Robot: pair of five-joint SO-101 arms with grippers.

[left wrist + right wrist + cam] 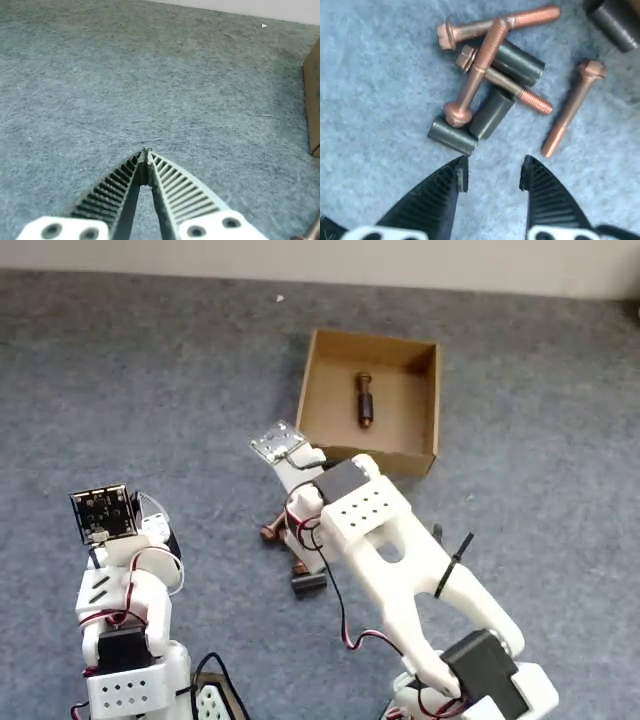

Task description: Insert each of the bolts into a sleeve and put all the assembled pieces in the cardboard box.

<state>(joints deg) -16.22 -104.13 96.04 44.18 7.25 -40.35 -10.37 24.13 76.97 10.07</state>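
Four loose bolts (pixel 572 107), four loose sleeves (pixel 520 62), one assembled bolt-and-sleeve piece (pixel 364 400), one cardboard box (pixel 303 400).

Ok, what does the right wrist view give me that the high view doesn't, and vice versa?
Right wrist view: the open right pincer just short of the heap, with four copper-coloured bolts and dark cylindrical metal sleeves told apart, lying crossed over one another. High view: the brown cardboard box holding one assembled bolt-and-sleeve piece, and the white right arm stretched over the heap. Both: the heap on the grey carpet, though from above the arm covers most of it.
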